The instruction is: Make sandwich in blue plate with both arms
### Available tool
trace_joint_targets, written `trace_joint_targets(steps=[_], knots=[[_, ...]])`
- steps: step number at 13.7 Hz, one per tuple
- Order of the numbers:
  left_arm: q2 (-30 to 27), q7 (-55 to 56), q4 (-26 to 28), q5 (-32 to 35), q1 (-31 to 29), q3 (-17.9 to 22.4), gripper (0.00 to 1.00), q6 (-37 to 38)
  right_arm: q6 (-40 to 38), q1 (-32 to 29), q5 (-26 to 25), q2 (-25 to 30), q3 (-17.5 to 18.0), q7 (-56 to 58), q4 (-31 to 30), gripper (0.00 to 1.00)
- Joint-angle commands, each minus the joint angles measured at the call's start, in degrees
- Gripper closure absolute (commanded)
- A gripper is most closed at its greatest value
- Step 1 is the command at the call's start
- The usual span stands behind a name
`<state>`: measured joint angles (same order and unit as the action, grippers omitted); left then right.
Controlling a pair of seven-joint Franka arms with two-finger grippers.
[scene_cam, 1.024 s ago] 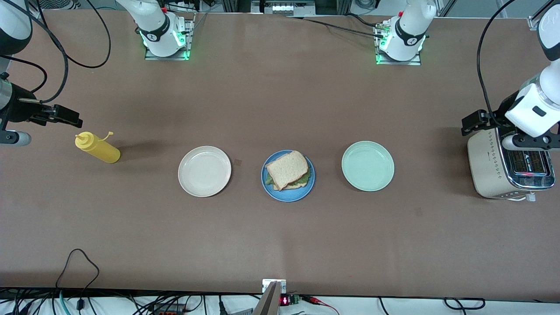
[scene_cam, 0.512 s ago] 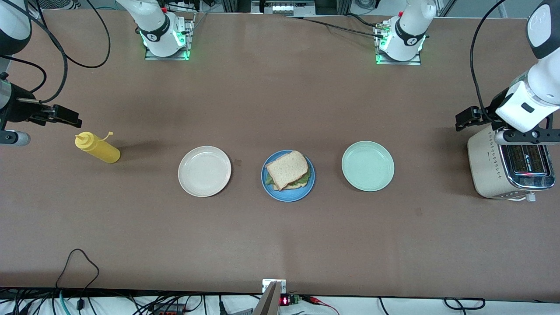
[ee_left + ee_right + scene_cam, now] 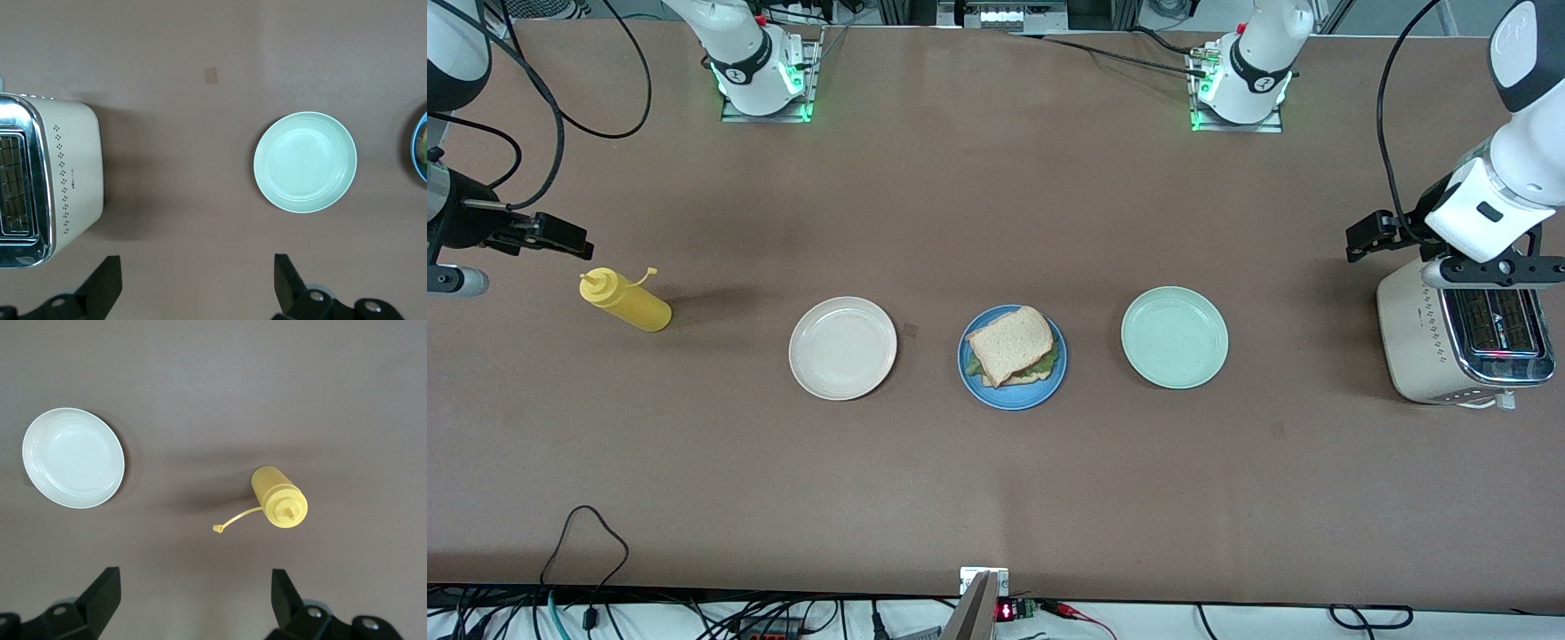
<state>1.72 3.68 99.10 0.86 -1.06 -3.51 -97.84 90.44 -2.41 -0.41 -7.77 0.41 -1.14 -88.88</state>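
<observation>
Sandwich (image 3: 1013, 347) first: it sits finished on the blue plate (image 3: 1040, 394) in the middle of the table (image 3: 996, 480), a slice of bread on top and green lettuce poking out at the edges. The blue plate lies between two bare plates, a beige plate (image 3: 842, 348) toward the right arm's end and a pale green plate (image 3: 1174, 337) toward the left arm's end. Neither arm is near the food. The left gripper (image 3: 197, 283) hangs up in the air above the table just beside the toaster (image 3: 1458, 342), its fingers spread wide with nothing between them. The right gripper (image 3: 195, 599) is up over the table at its own end, near a yellow squeeze bottle (image 3: 624, 301) that stands with its cap dangling loose; its fingers are spread wide too and hold nothing.
</observation>
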Motion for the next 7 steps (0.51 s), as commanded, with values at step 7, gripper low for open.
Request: trace_joint_targets(steps=[7], knots=[[-1.9, -0.2, 2.1, -0.1, -0.3, -0.4, 0.0, -0.2, -0.3, -0.1, 0.1, 1.1, 0.2, 0.6, -0.5, 0.0]])
